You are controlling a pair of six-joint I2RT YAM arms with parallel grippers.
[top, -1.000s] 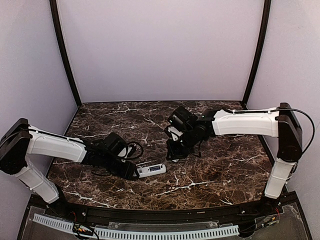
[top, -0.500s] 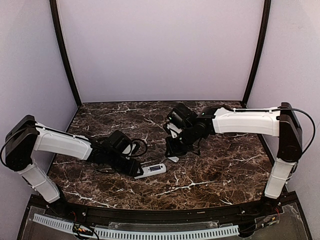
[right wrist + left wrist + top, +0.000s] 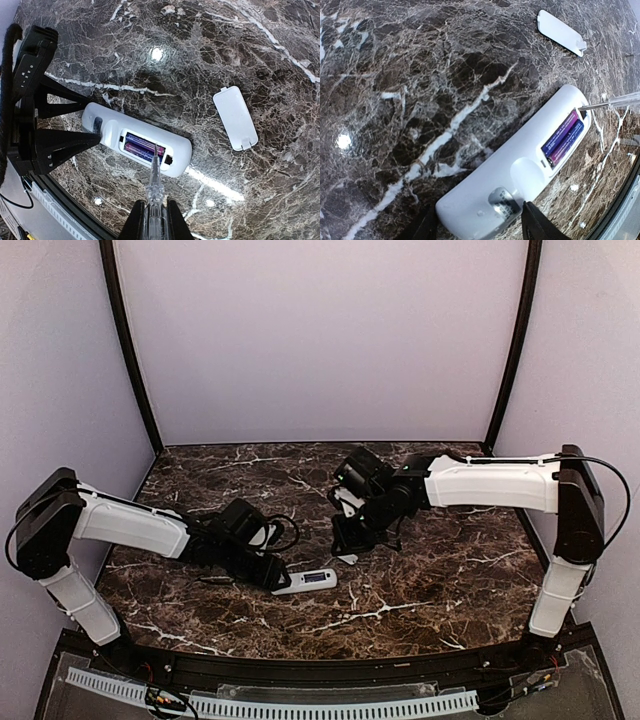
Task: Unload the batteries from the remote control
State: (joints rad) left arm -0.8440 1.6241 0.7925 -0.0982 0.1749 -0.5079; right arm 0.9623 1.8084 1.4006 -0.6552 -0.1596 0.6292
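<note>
Left tool pinches the remote control, fingers mostly cropped; right tool clamps a clear pick at the batteries.

You had no text, brand or number you could read in any view. The batteries, just past the clear pick in the right gripper, wore blue-purple wrappers, but any print on them was too small to make out. The few white marks on the black body behind the left gripper were just as illegible.
</note>
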